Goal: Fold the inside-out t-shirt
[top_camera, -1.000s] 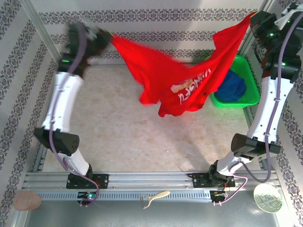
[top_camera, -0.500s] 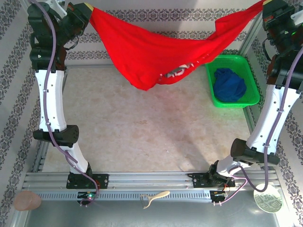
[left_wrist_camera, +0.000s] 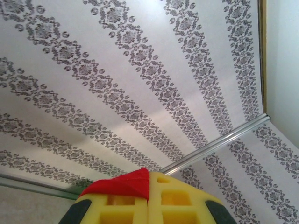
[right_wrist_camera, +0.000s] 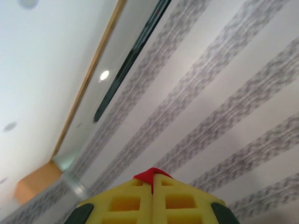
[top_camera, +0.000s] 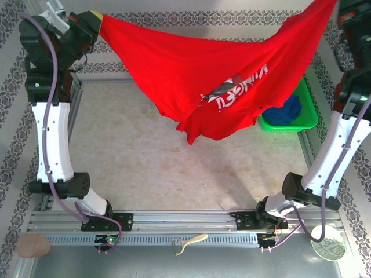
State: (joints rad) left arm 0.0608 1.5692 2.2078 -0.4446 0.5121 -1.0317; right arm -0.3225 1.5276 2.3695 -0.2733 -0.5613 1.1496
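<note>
Now, left side first. My left tool [top_camera: 93, 26] is clamped on a corner of the inside-out t-shirt [top_camera: 191, 69]; the wrist view shows a red tab pinched between its yellow pads [left_wrist_camera: 182, 200]. A second ago that arm sat lower and further in, and the shirt hung bunched. The arm has since swung up and out, so the cloth stretches as a wide sheet high above the desk [top_camera: 145, 168], touching it nowhere.

Middle: the lower edge sags, white lettering [top_camera: 240, 88] facing up. My judgement is that the spread is good enough to lay flat next.

Right: the sagging edge covers part of the green basket [top_camera: 293, 125] and of the dark blue garment [top_camera: 288, 110] inside. My right tool [right_wrist_camera: 153, 179] grips another corner, a red tip between its pads. From above it is cut off by the frame's corner. Whether I hold hem or shoulders, I cannot tell.
</note>
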